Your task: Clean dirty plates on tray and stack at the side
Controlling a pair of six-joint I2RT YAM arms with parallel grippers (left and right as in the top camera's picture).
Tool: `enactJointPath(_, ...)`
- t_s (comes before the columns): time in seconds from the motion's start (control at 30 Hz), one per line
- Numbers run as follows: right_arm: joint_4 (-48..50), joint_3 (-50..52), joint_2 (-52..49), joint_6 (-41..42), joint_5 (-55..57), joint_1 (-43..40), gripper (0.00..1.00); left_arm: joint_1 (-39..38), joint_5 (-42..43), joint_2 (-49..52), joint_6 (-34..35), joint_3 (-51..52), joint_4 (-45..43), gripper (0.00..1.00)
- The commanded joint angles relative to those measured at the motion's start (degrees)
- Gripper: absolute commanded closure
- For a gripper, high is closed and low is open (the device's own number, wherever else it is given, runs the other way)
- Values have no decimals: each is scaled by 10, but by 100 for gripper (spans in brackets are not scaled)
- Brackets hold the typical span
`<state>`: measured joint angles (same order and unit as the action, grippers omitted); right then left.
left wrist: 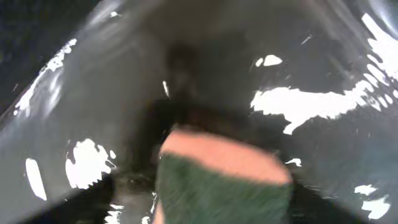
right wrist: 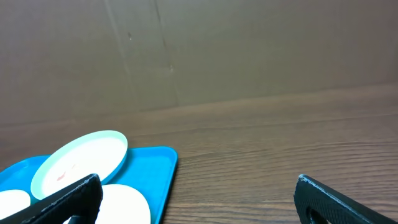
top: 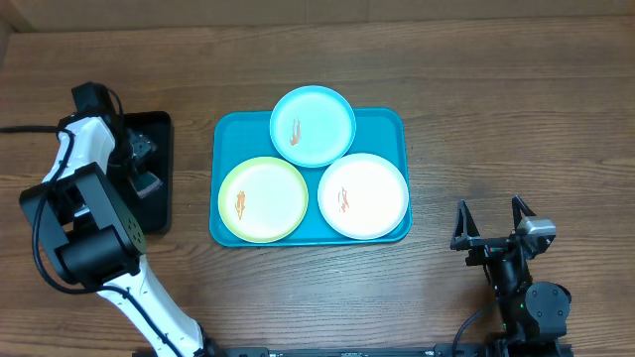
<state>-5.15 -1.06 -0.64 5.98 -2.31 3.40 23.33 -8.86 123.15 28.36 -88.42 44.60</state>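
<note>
Your left arm [top: 94,198] is bent over the black tray [top: 159,127], which sits at the left side of the wooden table [top: 496,99]. The left gripper [top: 142,167] hangs low over the inside of that tray. The left wrist view is badly blurred. A sponge [left wrist: 224,180] with a dark green scouring face and an orange-pink body fills the near part of the picture, against the glossy black surface. The fingers are only dark blurs there, but this gripper stands wide open and is not closed on the sponge.

Your right gripper [top: 489,210] is at the near right of the table, well apart from the turquoise tray [top: 382,121]. Its two dark fingers are spread wide with nothing between them. In the right wrist view they frame bare wood, with the tray's corner off to the left.

The turquoise tray lies in the middle of the table and all three plates are on it.
- The light blue plate [top: 314,126] is at the far side, and its far edge rides over the tray's far rim.
- The yellow-green plate [top: 263,199] is at the near left and lies flat.
- The white plate [top: 363,195] is at the near right, and its edge reaches the tray's right rim.

The plates sit close together, edges just beside or touching one another, and none is stacked squarely on another. Each carries a small orange-red smear near its middle.
</note>
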Motion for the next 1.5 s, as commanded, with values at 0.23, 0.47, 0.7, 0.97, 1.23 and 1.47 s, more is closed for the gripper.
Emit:
enactJointPath(0.23, 5, 6, 4, -2, 3, -2, 0, 3, 64, 12, -5, 9, 100, 28)
enactJointPath(0.47, 5, 6, 4, -2, 3, -2, 0, 3, 74, 12, -5, 9, 117, 85)
enactJointPath(0.7, 5, 6, 4, -2, 3, -2, 0, 3, 74, 12, -5, 9, 116, 33)
enactJointPath(0.97, 5, 6, 4, -2, 3, -2, 0, 3, 76, 12, -5, 9, 139, 15)
enactJointPath(1.23, 5, 6, 4, -2, 3, -2, 0, 3, 100, 12, -5, 9, 141, 92)
enactJointPath(1.47, 5, 6, 4, -2, 3, -2, 0, 3, 93, 12, -5, 9, 102, 46)
